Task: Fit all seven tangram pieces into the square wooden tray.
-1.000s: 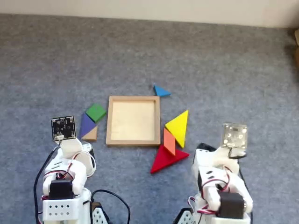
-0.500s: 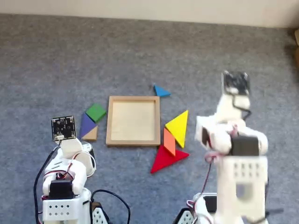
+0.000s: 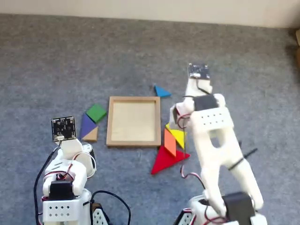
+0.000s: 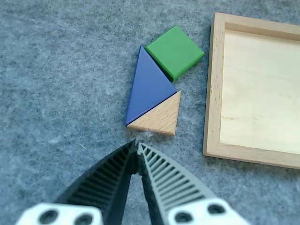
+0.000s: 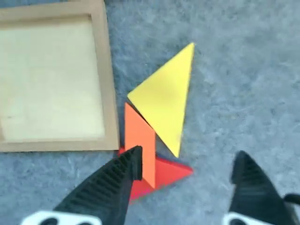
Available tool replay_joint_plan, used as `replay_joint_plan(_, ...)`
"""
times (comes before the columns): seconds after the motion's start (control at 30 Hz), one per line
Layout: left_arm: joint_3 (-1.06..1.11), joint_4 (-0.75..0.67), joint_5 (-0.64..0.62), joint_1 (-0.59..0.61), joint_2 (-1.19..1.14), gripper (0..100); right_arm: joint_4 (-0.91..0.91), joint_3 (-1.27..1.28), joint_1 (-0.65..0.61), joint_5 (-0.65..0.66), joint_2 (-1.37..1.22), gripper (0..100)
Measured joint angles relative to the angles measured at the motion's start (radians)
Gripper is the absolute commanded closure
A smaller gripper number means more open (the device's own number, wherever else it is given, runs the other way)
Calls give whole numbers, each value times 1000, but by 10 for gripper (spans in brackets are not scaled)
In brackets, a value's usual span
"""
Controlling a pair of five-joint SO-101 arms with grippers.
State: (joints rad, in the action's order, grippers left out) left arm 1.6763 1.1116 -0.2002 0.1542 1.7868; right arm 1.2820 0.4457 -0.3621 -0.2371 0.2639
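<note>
Wooden and square, the tray [image 3: 133, 99] lies flat in the middle of the grey carpet [image 3: 56, 56], and it has no pieces in it. All seven pieces lie outside it.

Three pieces sit just left of the tray. The green square [image 4: 175, 51] is the farthest. It touches the dark blue triangle [image 4: 149, 86], and the tan triangle [image 4: 159, 118] lies against the near side of the blue one.

A little light blue triangle [image 3: 161, 91] lies by itself just past the far right corner of the tray.

Three more pieces sit just right of the tray, at its near corner. The yellow triangle [image 5: 164, 101] touches the orange piece [image 5: 140, 140]. The orange piece lies partly on top of the red triangle [image 5: 166, 173].

The left claw [image 4: 137, 144] has its two fingers pressed together with nothing between them. Its tip is just near the tan triangle, on the near side.

The right claw [image 5: 187, 161] is spread wide and holds nothing. It hangs over the red, orange and yellow pieces. One finger [image 5: 119, 178] shows right next to the orange piece, but I cannot tell if it touches it.
</note>
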Motion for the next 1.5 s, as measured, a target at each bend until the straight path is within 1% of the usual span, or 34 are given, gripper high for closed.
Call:
replay_joint_plan(0.23, 0, 0, 0, 0, 0, 995, -143, 0, -72, -6, -157, 660)
replay_joint_plan(0.77, 0, 0, 0, 0, 0, 995, -347, 0, -77, -6, -377, 660)
replay_joint_plan(1.0, 0, 0, 0, 0, 0, 995, -387, -2, -74, -6, -414, 662)
replay_joint_plan(1.17, 0, 0, 0, 0, 0, 995, -390, -2, -49, -6, -414, 663)
replay_joint_plan(1.5, 0, 0, 0, 0, 0, 995, -394, -2, -48, -6, -414, 663)
